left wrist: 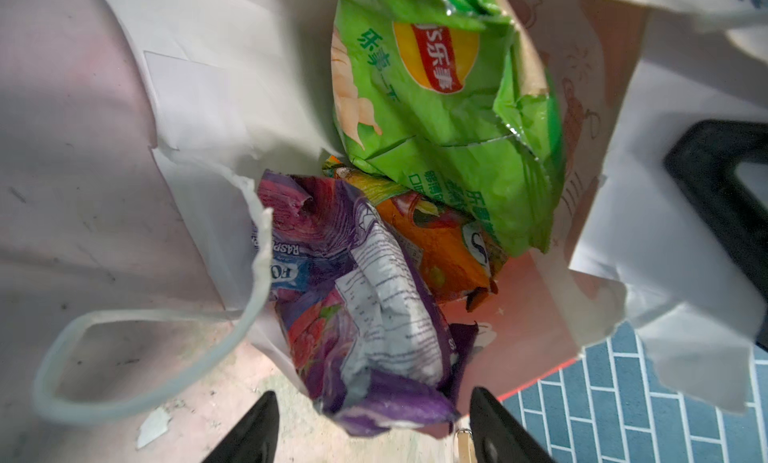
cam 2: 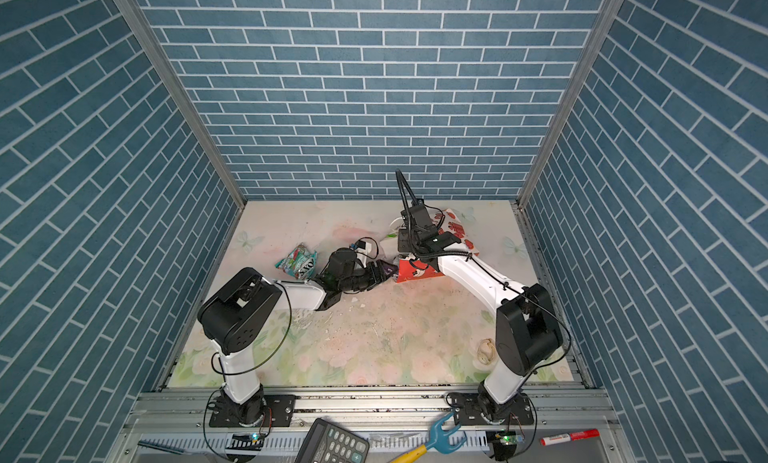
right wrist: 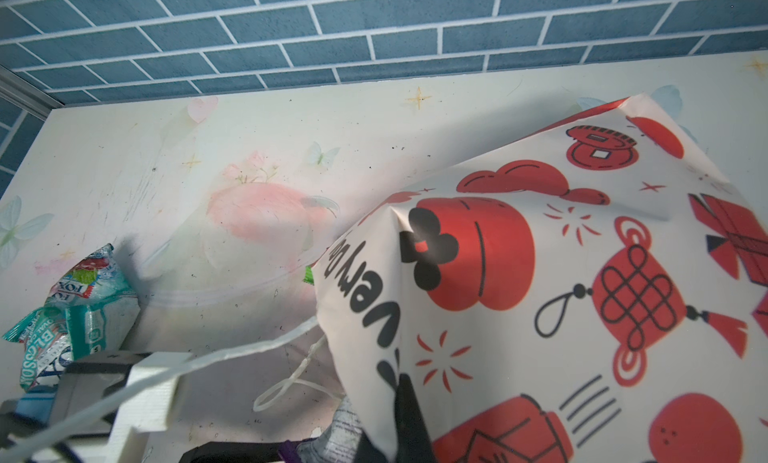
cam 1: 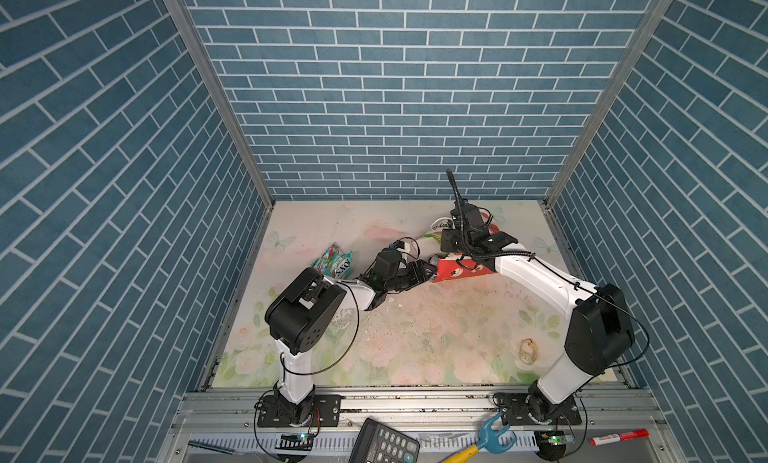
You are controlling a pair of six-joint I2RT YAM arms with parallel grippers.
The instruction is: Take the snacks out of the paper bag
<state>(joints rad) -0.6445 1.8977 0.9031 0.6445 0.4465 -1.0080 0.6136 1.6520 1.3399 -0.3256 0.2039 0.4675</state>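
Blue brick-patterned walls [cam 1: 395, 87] closed in a flower-printed table [cam 1: 415, 336]. The left fingers [left wrist: 249, 436] stood apart, one on each side of the crumpled end of the purple packet [left wrist: 365, 315], which stuck out of the mouth of the paper bag [right wrist: 582, 274]. They were not yet pinching it. The packet looked light, soft and crinkly, its film probably slippery, so a pinch across the bunched end nearest the mouth seemed the surest hold.

Deeper in the bag lay an orange packet [left wrist: 449, 249] with a bright green packet [left wrist: 436, 108] over it. A teal packet [cam 1: 334, 263] lay on the table, well clear of the bag's mouth.

The right fingers [right wrist: 409, 427] were closed on the bag's upper rim, holding the mouth up. The paper looked thin and likely to tear under a hard pull.

The left arm [cam 1: 307, 311] stretched low and nearly level towards the mouth. The right arm [cam 1: 536, 282] arched over the bag, its wrist bent down.
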